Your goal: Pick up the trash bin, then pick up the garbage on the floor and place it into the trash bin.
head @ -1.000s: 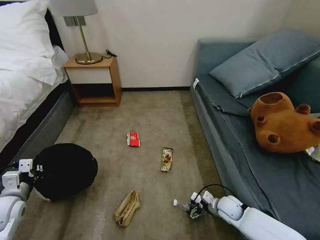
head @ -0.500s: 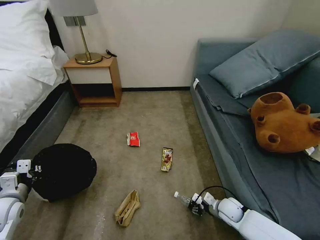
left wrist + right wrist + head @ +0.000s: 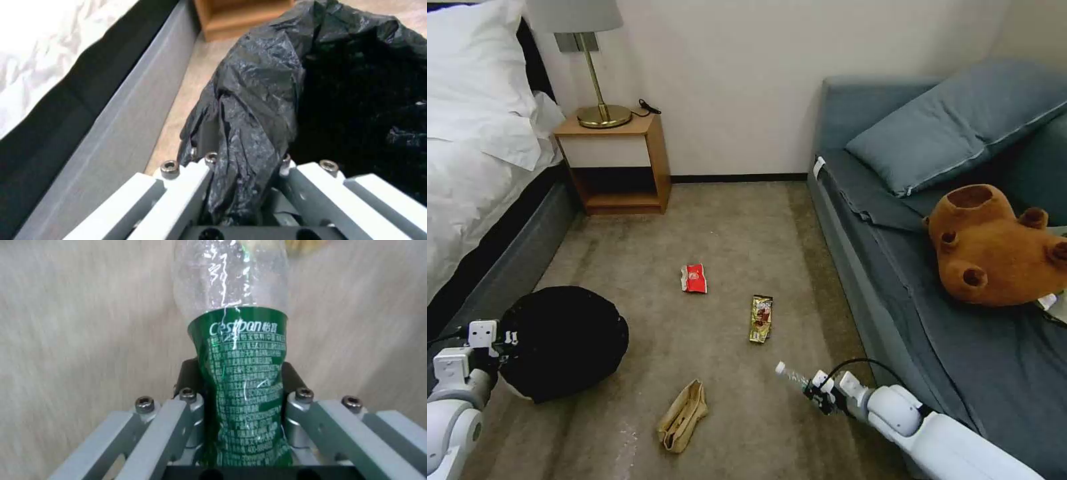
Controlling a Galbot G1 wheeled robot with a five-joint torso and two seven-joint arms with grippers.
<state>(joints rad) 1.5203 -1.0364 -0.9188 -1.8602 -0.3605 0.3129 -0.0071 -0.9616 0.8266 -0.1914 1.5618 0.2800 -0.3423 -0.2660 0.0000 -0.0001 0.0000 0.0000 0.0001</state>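
The trash bin (image 3: 564,343) with its black bag stands at the lower left beside the bed. My left gripper (image 3: 502,341) is shut on its bag-covered rim (image 3: 249,133). My right gripper (image 3: 817,393) is shut on the clear plastic bottle (image 3: 792,377), whose green label (image 3: 242,380) is squeezed between the jaws; the bottle is off the carpet, cap pointing away from the arm. On the floor lie a red snack packet (image 3: 694,278), a gold-brown wrapper (image 3: 761,319) and a crumpled tan paper bag (image 3: 682,416).
A bed (image 3: 474,180) runs along the left. A wooden nightstand (image 3: 617,163) with a lamp (image 3: 594,60) stands at the back wall. A blue sofa (image 3: 934,280) with a cushion and a brown plush toy (image 3: 994,250) lines the right. Carpet lies between.
My right gripper has lifted the bottle off the carpet and tilted it, cap moving up and away. The bin in my left gripper has shifted slightly.
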